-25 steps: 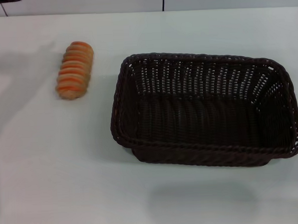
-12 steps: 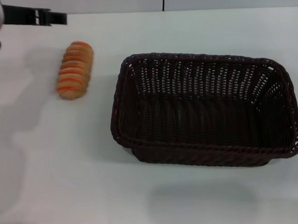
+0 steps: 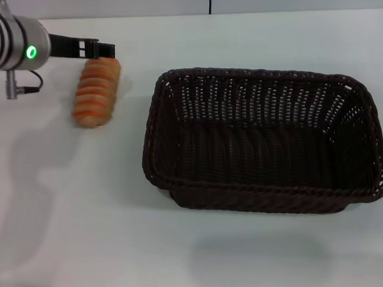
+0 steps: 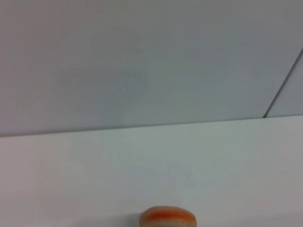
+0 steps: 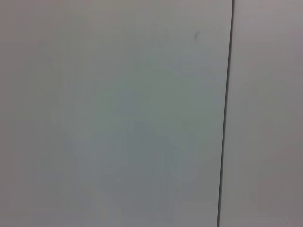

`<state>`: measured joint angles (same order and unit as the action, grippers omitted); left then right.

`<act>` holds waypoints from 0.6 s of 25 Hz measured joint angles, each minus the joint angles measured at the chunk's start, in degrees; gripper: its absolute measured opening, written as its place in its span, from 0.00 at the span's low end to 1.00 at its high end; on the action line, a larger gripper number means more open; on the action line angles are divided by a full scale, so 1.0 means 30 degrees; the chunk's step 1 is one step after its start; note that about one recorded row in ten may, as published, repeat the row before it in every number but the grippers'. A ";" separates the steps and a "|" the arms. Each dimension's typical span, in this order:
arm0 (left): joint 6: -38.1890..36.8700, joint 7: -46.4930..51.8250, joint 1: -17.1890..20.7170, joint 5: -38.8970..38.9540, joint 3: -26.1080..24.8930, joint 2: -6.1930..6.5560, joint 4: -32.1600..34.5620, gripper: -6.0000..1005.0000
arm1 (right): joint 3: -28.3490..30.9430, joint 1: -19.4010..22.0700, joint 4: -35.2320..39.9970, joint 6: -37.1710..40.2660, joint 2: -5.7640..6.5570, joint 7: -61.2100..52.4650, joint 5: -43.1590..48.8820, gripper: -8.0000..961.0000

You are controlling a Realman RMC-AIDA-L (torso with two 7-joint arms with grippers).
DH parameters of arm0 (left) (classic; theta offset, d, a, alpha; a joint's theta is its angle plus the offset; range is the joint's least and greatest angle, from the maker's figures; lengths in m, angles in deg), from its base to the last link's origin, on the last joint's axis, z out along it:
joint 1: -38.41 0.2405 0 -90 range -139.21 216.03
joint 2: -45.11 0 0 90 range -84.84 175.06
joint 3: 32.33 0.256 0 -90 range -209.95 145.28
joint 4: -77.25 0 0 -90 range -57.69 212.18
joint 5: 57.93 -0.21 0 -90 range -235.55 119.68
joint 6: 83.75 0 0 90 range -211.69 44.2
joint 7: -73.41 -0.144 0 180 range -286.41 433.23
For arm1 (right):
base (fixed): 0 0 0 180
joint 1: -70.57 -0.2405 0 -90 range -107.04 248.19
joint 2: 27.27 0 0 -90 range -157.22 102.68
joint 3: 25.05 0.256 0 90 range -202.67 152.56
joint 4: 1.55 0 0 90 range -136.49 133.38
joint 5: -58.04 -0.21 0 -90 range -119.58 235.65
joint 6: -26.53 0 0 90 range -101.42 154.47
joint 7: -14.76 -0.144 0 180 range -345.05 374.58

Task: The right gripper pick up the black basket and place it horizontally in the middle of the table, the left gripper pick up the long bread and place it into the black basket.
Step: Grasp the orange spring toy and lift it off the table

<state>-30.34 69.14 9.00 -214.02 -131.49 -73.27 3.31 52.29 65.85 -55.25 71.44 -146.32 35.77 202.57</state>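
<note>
left gripper (image 3: pixel 103 50) over long bread (image 3: pixel 97 89), black basket (image 3: pixel 262 140) head-view only

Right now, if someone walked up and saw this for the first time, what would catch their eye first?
Probably the black basket, big and empty, sitting lengthwise on the right half of the white table. Next, the orange-tan long bread lying to its left, apart from it. The left gripper reaches in from the left, its tip at the bread's far end, a green ring light glowing on its arm.

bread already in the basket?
No, the bread lies on the table to the left of the empty basket, with the left gripper at its far end.
</note>
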 joint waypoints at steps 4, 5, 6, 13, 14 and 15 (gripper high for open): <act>-0.0692 0.0600 -0.0183 -0.0366 0.0447 -0.0014 0.0829 0.68 | -0.0015 -0.0063 0.0071 0.0078 0.0014 0.0000 0.0017 0.35; -0.0692 0.0600 -0.0183 -0.0366 0.0447 -0.0014 0.0829 0.68 | -0.0023 -0.0084 0.0098 0.0096 0.0015 0.0001 0.0017 0.35; -0.0692 0.0600 -0.0183 -0.0366 0.0447 -0.0014 0.0829 0.68 | -0.0029 -0.0122 0.0143 0.0099 0.0015 0.0000 0.0018 0.35; -0.1394 0.1104 -0.0866 -0.0653 0.0961 -0.0056 0.2529 0.68 | -0.0001 -0.0154 0.0198 0.0114 0.0046 0.0000 0.0019 0.35; -0.1768 0.1179 -0.0939 -0.0573 0.1117 -0.0068 0.2955 0.68 | -0.0001 -0.0156 0.0206 0.0118 0.0046 0.0000 0.0018 0.35; -0.1768 0.1179 -0.0939 -0.0573 0.1117 -0.0068 0.2955 0.68 | -0.0001 -0.0155 0.0214 0.0120 0.0048 -0.0001 0.0018 0.35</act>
<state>-35.65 72.68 6.18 -215.74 -128.14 -73.47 12.17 52.29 65.39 -54.61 71.80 -146.17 35.77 202.62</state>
